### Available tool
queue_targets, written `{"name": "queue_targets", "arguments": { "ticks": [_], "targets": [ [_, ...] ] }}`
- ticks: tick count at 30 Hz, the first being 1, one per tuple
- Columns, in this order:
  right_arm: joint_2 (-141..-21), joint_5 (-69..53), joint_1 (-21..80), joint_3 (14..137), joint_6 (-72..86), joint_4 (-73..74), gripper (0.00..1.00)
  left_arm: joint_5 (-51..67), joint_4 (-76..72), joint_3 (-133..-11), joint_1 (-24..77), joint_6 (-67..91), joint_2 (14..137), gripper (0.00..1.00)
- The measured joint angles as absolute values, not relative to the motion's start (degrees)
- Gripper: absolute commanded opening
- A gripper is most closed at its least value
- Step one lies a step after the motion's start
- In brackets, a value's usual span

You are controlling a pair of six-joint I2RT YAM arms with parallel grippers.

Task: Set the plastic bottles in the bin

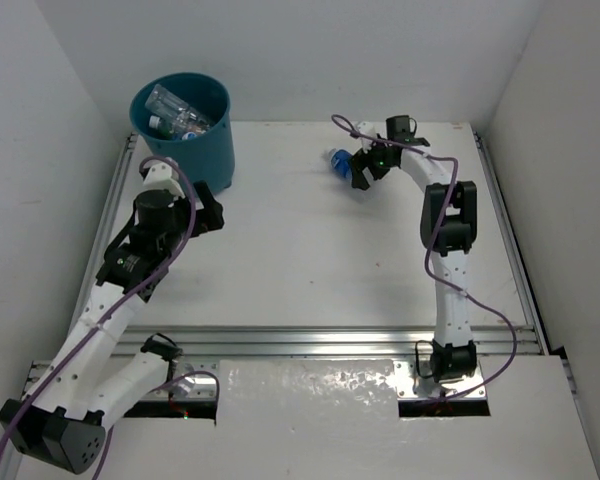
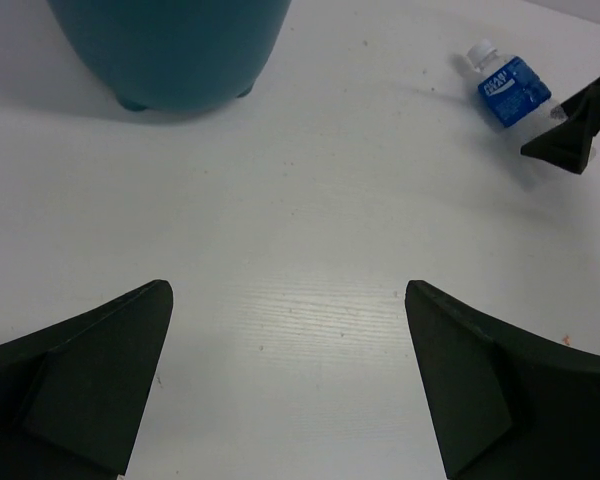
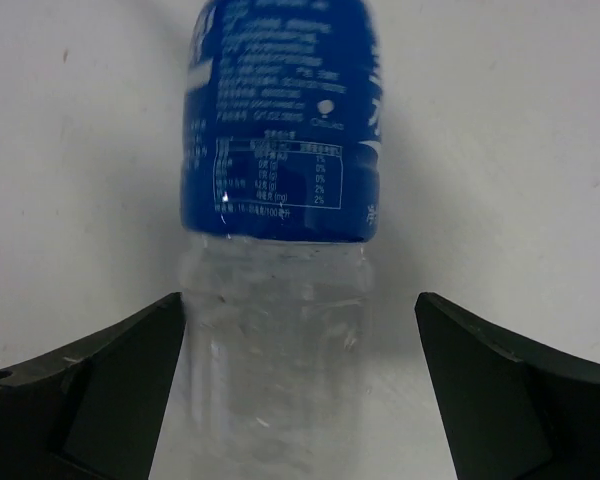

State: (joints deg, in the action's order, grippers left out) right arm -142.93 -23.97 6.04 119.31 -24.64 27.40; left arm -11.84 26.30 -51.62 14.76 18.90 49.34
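Note:
A clear bottle with a blue label (image 1: 338, 162) lies on the white table at the back middle. My right gripper (image 1: 361, 170) is open just beside it. In the right wrist view the bottle (image 3: 280, 220) lies between my open fingers, its clear base nearest, the left finger (image 3: 110, 390) close to it and the right one apart. The teal bin (image 1: 185, 128) stands at the back left with several clear bottles (image 1: 178, 112) inside. My left gripper (image 1: 205, 212) is open and empty in front of the bin (image 2: 170, 50). The blue-labelled bottle also shows in the left wrist view (image 2: 505, 88).
White walls close in the table on the left, back and right. Metal rails (image 1: 310, 340) run along the near edge. Cables trail off both arms.

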Motion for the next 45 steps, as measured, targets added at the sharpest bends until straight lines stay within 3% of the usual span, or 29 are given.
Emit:
{"name": "queue_targets", "arguments": {
  "ticks": [4,5,8,11,13,16,21,25,30,39,41,44,45],
  "targets": [
    [-142.9,-25.1,5.0,117.7,-25.2,30.9,0.64,-11.8,25.9,-51.5,14.9,18.5,48.7,1.0],
    [-142.9,-25.1,4.9,117.1,-24.6,31.2,0.49,-11.7,25.8,-51.5,14.9,18.5,48.5,1.0],
    [-140.8,-25.3,4.9,113.6,-22.7,30.2,0.27,-11.4,25.5,-51.5,14.9,18.5,48.4,1.0],
    [-133.0,-24.9,5.5,100.4,-17.8,25.4,0.15,-10.2,25.5,-51.5,14.9,18.9,48.6,1.0],
    [-126.5,-26.3,6.0,90.3,-12.4,20.8,0.14,-7.0,25.4,-51.5,14.9,20.0,49.2,1.0],
    [-107.0,-31.5,7.3,65.1,0.6,8.0,0.13,1.1,23.1,-51.4,14.9,22.9,50.2,1.0],
    [-79.2,-43.3,8.2,40.9,25.9,-22.8,0.12,21.5,5.0,-45.8,17.9,31.4,52.4,1.0],
    [-70.4,-51.0,9.2,32.2,40.9,-42.2,0.12,27.5,-3.6,-45.1,26.1,34.6,56.6,1.0],
    [-63.5,-57.1,10.9,24.2,54.5,-54.6,0.13,31.7,-9.8,-48.6,34.3,34.9,62.9,1.0],
    [-48.7,-61.5,14.8,23.0,55.3,-49.3,0.16,30.9,-12.3,-56.9,43.8,31.6,71.7,0.99],
    [-47.6,-61.5,15.5,23.2,52.9,-44.9,0.15,31.2,-12.8,-57.8,44.3,31.6,72.6,0.94],
    [-47.1,-61.4,16.4,24.6,48.6,-36.8,0.15,32.0,-14.1,-58.6,44.7,31.7,73.6,0.65],
    [-47.1,-61.3,16.5,25.3,47.3,-34.3,0.15,32.3,-14.4,-58.8,44.7,31.8,73.7,0.34]
  ]
}}
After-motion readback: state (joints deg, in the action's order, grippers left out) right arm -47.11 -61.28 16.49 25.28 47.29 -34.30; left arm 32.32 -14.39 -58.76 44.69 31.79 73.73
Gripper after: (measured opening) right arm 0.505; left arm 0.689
